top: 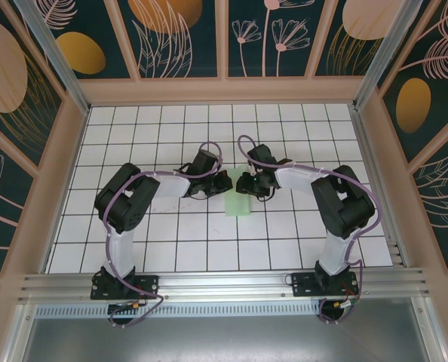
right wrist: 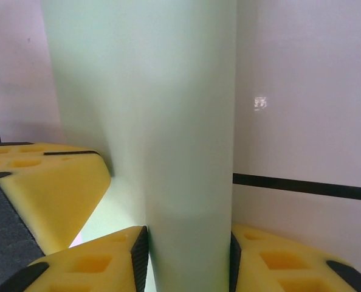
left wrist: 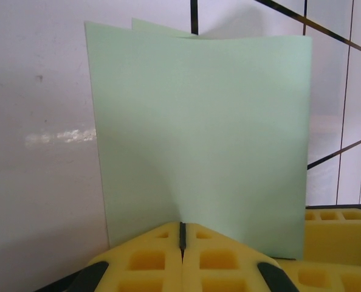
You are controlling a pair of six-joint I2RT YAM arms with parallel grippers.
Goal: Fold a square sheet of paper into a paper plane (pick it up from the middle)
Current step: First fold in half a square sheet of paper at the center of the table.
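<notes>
From above, the sheet (top: 239, 204) lies at mid-table (top: 209, 249), a pale green strip between the left gripper (top: 222, 182) and the right gripper (top: 245, 185). The two grippers face each other close together over its upper edge.

In the left wrist view, the left gripper (left wrist: 182, 236) has its yellow pads (left wrist: 147, 258) pressed together on the sheet's (left wrist: 199, 134) near edge. The paper rises doubled, with a second layer peeking out along the far edge and a soft bow across its face.

In the right wrist view, the right gripper (right wrist: 188, 258) has its jaws part-way apart, and both inner faces touch a rounded loop of the sheet (right wrist: 168, 121). They hold the paper but do not flatten it.

The paper looks very light, limp and smooth, so it will likely sag, curl or slip from foam under any sideways pull. It also creases for good wherever it is squeezed. The best hold is probably near the fold line, with the two grips close together so the span between them stays taut.
</notes>
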